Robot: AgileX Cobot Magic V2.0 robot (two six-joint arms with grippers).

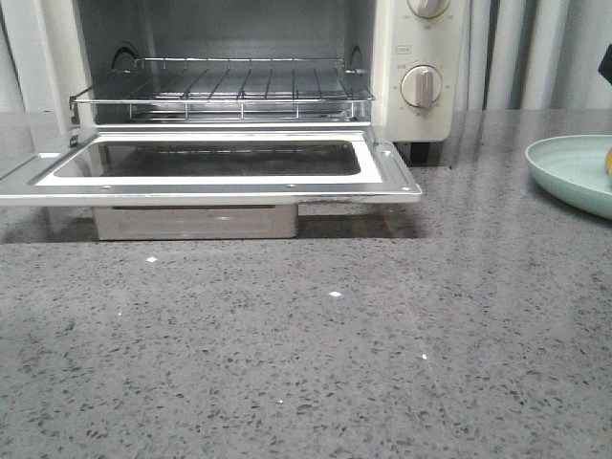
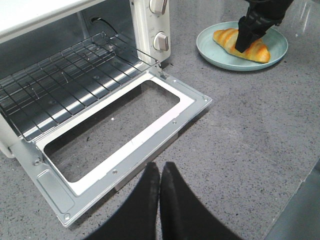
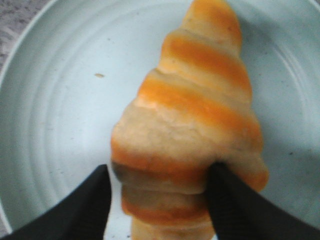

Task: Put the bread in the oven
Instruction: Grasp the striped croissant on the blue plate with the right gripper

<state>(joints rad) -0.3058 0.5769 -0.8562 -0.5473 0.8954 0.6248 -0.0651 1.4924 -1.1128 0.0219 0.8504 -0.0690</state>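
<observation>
Golden-orange striped bread: the glossy croissant-shaped roll (image 3: 192,125) lies on the pale mint-green round plate (image 2: 210,47), to the right of the oven and well apart from it.
Right gripper (image 3: 157,192): its black fingers stand on both sides of the roll's thick middle, across its long axis; they seem to touch it, but a firm pinch I cannot tell.
Left gripper (image 2: 160,200): pressed together, holding nothing, well clear of the door.
Cream-white toaster oven (image 2: 150,30): glass door (image 1: 210,167) folded down flat, wire rack (image 1: 225,86) bare.
Nearer arm: the right, clearly.
</observation>
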